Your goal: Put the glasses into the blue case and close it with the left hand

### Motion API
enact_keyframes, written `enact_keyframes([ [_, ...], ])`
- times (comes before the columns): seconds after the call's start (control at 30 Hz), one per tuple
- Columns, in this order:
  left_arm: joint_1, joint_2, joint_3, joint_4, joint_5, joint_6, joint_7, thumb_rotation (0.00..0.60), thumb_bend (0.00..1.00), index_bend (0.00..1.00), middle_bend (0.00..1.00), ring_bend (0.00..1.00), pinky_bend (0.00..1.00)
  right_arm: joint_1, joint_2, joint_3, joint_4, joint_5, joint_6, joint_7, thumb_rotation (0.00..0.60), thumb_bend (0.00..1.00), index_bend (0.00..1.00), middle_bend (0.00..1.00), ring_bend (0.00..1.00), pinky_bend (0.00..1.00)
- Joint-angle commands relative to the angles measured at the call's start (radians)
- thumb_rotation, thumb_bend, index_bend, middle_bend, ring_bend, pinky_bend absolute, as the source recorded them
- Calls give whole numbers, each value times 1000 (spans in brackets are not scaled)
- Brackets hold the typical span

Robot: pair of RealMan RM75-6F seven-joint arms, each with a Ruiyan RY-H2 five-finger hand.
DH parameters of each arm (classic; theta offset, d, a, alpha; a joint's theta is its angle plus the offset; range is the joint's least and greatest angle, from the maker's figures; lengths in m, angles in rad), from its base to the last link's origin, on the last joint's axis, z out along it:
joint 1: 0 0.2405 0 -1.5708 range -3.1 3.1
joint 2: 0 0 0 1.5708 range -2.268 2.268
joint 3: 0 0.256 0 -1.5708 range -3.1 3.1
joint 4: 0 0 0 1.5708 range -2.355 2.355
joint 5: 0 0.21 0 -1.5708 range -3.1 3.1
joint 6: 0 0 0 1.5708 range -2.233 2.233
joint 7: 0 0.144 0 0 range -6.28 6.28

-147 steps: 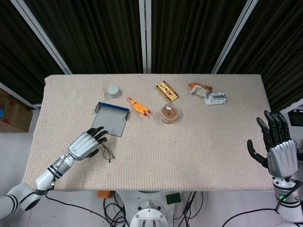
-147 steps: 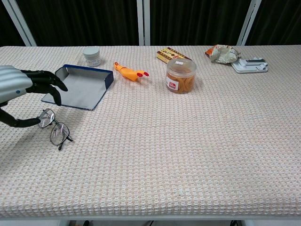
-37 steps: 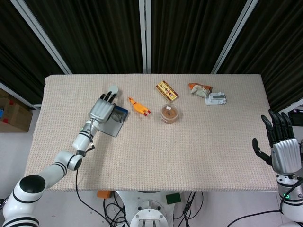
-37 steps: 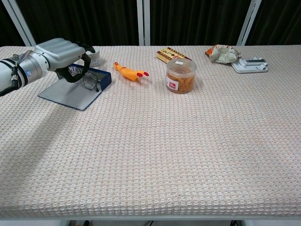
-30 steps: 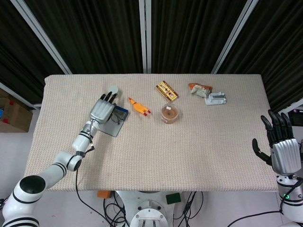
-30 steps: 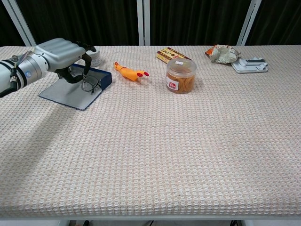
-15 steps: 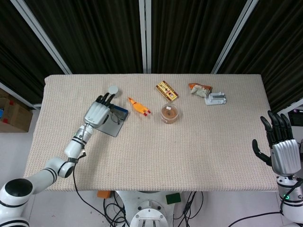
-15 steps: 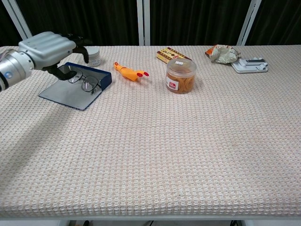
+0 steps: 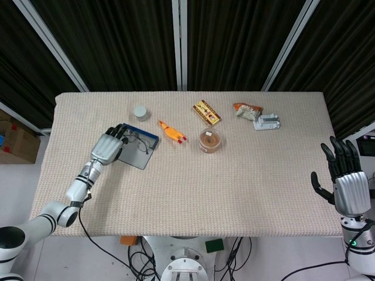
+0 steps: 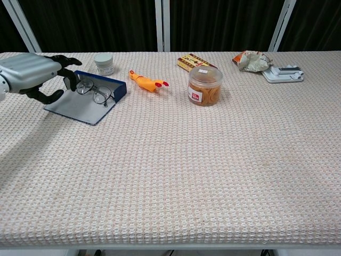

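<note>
Chest view is showing the thin wire-framed glasses (image 10: 94,92) lying inside the open blue rectangular case (image 10: 85,104), while the left hand (image 10: 33,74), fingers apart and empty, is hovering just beside it, closing not yet done.

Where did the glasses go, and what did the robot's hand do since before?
The left hand picked the glasses off the table, carried them away from the robot into the blue case, let go, and pulled back to the case's left side. The case is open as before. The right hand, jar, toy chicken and the rest stayed put.
</note>
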Motion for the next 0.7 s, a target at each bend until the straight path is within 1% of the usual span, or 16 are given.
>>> enact_keyframes([
  [0.03,-13,-17,2,18,16,-10,-31,600,535,333,0,0,160,0,2,2,-2,3,-1,-2,600,495,0,0,0,0],
  [0.13,-22,-35,2,42,21,-23,-40,600,534,300,0,0,148,1,2,3,-2,5,-3,-4,600,495,0,0,0,0],
  [0.2,-28,-49,3,64,26,-26,-34,600,534,295,0,0,146,1,2,4,-2,6,-3,-5,600,495,0,0,0,0],
  [0.43,-41,-79,4,120,35,-34,-18,600,534,341,0,0,144,2,1,8,3,11,-3,-2,600,500,0,0,0,0],
  [0.7,-55,-119,-6,170,43,-19,-28,600,534,344,0,0,139,3,-5,8,9,16,-7,-1,600,503,0,0,0,0],
])
